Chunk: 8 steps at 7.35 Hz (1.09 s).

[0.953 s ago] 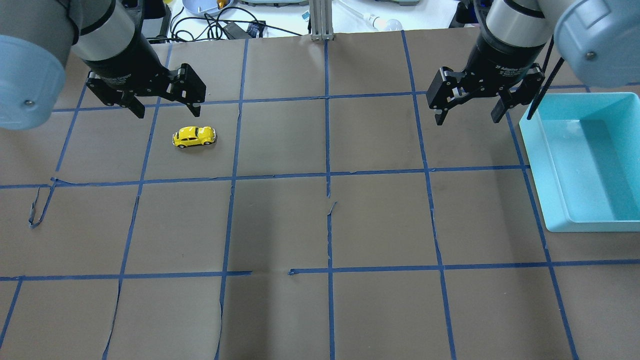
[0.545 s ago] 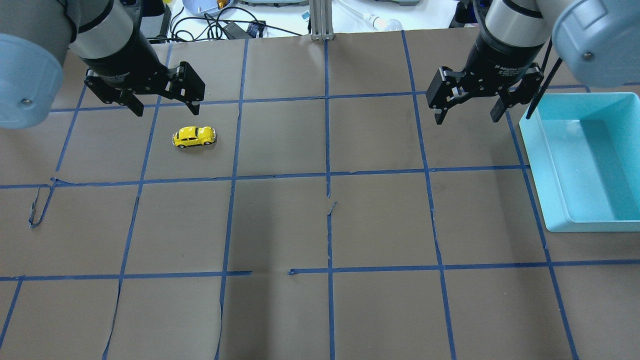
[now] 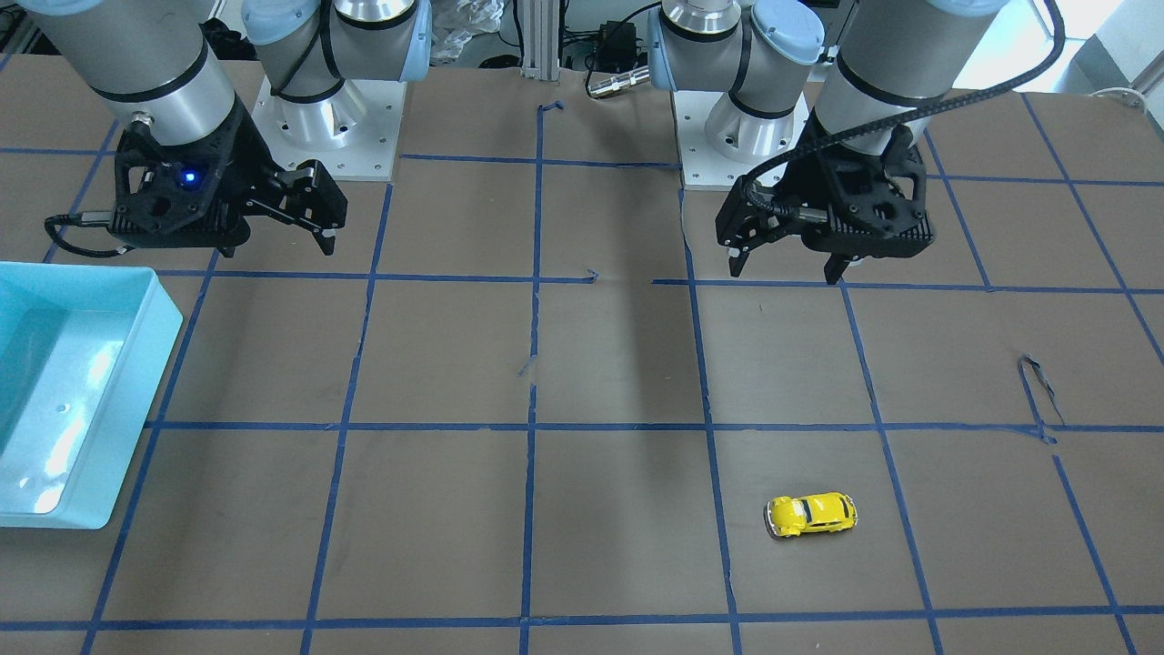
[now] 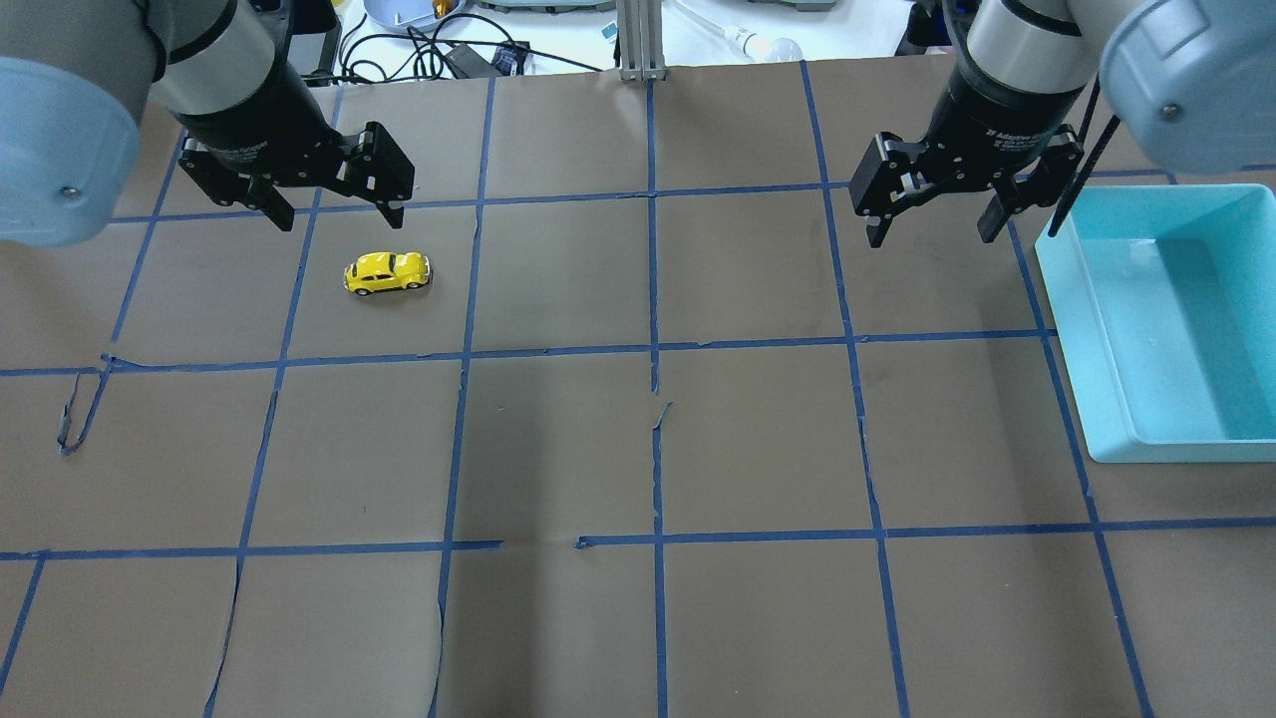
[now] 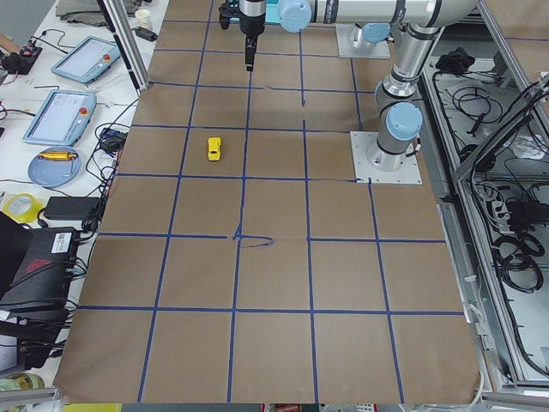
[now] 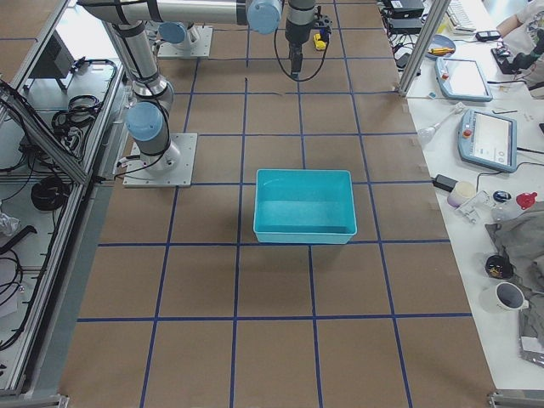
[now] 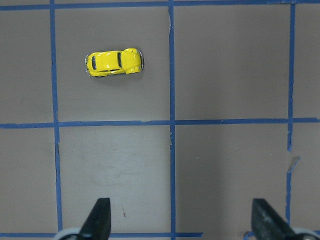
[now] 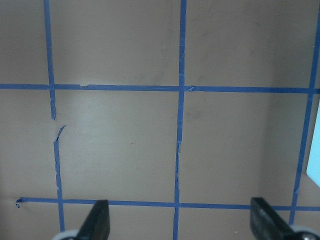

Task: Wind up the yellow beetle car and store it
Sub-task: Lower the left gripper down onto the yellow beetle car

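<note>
The yellow beetle car [image 4: 388,272] stands on its wheels on the brown table, alone in a taped square. It also shows in the front view [image 3: 811,514], the left side view [image 5: 214,148] and the left wrist view [image 7: 114,62]. My left gripper [image 4: 339,217] is open and empty, raised above the table on the near side of the car. My right gripper [image 4: 930,234] is open and empty, raised near the left rim of the teal bin [image 4: 1072,319]. The bin is empty.
Blue tape lines [image 4: 655,349] mark the brown table into squares. The teal bin also shows at the left in the front view [image 3: 136,391]. A loose tape curl [image 4: 75,414] lies near the left edge. Cables and tools lie beyond the far edge [image 4: 429,50].
The left arm has shifted slightly right, its gripper still open on the near side of the car. The right gripper and the car have stayed put.
</note>
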Motion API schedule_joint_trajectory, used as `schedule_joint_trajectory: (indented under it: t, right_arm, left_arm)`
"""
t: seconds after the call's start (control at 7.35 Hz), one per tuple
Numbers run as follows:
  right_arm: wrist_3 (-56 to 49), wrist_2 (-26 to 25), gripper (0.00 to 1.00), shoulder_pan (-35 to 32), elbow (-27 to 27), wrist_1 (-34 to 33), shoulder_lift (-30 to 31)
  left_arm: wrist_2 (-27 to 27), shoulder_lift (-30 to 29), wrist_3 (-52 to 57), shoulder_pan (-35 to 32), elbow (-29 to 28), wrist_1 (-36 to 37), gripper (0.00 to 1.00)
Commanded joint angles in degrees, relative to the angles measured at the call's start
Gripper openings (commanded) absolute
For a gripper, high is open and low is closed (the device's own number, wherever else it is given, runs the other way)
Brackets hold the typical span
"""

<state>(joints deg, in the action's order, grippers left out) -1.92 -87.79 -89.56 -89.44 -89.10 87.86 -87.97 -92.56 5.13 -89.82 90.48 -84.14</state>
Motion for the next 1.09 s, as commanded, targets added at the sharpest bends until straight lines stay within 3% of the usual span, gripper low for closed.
schedule_joint_trajectory:
  t: [0.0,0.14,0.41,0.95]
  right_arm:
    - [-0.10,-0.01,1.00,0.00,-0.11,0.07,-0.15]
    - [-0.80,-0.36,1.00,0.09,-0.99,-0.10,-0.06]
    - [-0.89,-0.36,1.00,0.09,-1.35,-0.54,-0.06]
    - [-0.98,-0.18,1.00,0.09,-1.70,-0.72,0.03]
  left_arm:
    - [0.44,-2.70,6.45,0.26,0.57,1.42,1.00]
    - [0.26,-4.71,12.38,0.52,0.58,2.83,1.00]
    - [0.08,-8.41,37.03,2.18,0.49,4.15,1.00]
    - [0.17,-15.00,68.69,11.23,0.66,11.34,1.00]
